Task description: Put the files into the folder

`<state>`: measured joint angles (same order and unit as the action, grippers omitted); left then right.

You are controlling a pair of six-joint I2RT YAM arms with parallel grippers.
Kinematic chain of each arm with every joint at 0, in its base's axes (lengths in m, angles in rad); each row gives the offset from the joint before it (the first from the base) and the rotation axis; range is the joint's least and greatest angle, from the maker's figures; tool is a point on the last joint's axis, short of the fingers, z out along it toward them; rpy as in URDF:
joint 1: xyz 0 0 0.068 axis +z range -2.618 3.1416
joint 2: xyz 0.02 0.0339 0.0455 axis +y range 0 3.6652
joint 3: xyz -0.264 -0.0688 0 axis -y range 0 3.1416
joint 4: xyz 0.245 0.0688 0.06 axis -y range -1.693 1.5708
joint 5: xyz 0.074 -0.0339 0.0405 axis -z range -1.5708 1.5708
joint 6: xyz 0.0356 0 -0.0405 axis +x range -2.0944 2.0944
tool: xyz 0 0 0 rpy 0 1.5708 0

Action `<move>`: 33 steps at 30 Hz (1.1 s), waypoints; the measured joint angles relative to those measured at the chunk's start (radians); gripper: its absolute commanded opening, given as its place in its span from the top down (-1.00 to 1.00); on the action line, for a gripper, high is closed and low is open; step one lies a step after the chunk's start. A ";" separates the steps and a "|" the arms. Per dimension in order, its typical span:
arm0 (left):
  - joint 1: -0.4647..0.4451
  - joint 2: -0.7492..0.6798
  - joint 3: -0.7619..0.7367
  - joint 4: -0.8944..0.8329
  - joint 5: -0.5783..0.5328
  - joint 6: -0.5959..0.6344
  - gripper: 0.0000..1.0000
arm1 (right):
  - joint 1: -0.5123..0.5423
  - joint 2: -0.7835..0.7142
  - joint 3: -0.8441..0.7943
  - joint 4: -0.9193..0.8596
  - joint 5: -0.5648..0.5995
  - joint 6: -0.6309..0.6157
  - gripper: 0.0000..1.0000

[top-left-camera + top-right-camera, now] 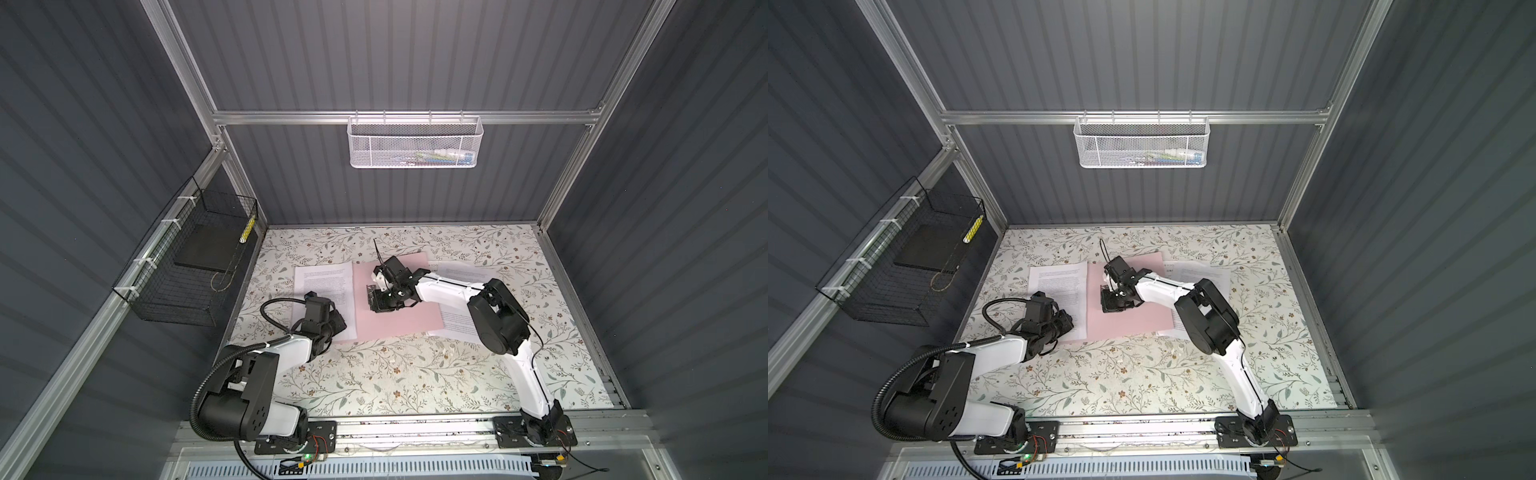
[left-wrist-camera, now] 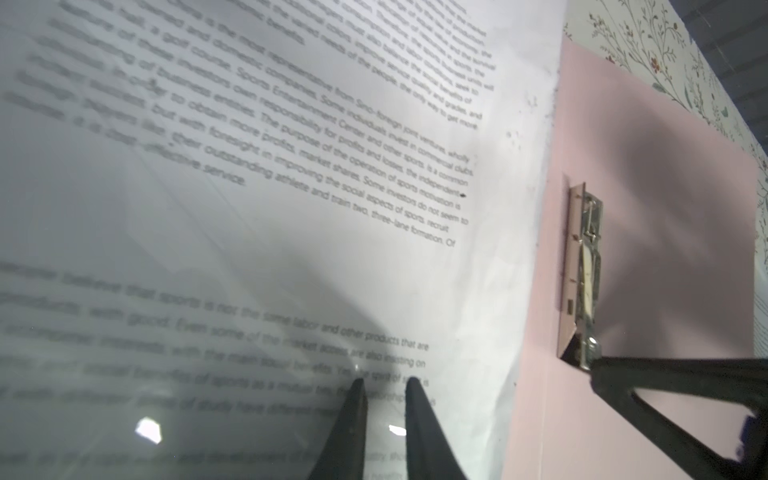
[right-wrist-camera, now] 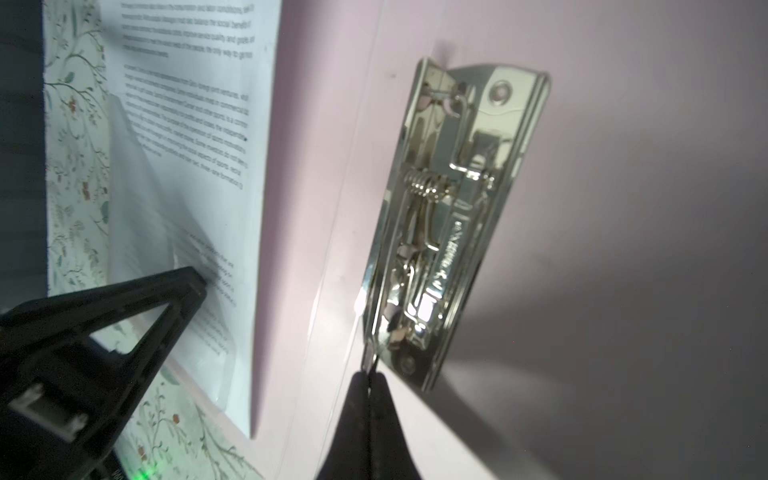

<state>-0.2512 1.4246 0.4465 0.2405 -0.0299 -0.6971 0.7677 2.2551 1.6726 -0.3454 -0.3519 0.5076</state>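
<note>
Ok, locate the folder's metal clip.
In the right wrist view the metal clip sits on the pink folder, mid-table, one end pinched by the right pincer.

Both top views are looking steeply down from overhead, sharing the whole surface [image 1: 415,374]. The left wrist camera is looking along the left tool [image 2: 385,382], very near the files [image 2: 249,166] at its tips; the right wrist camera is looking along the right tool [image 3: 370,376], near the metal clip [image 3: 449,208] ahead, which both wrist views are sharing.
</note>
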 measured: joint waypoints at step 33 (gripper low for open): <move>0.004 0.025 0.023 0.003 0.003 0.001 0.54 | -0.212 -0.337 -0.443 0.195 -0.135 0.171 0.43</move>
<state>-0.2470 1.4498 0.4690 0.2440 -0.0265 -0.6964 0.5556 1.9179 1.2293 -0.1505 -0.4870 0.6781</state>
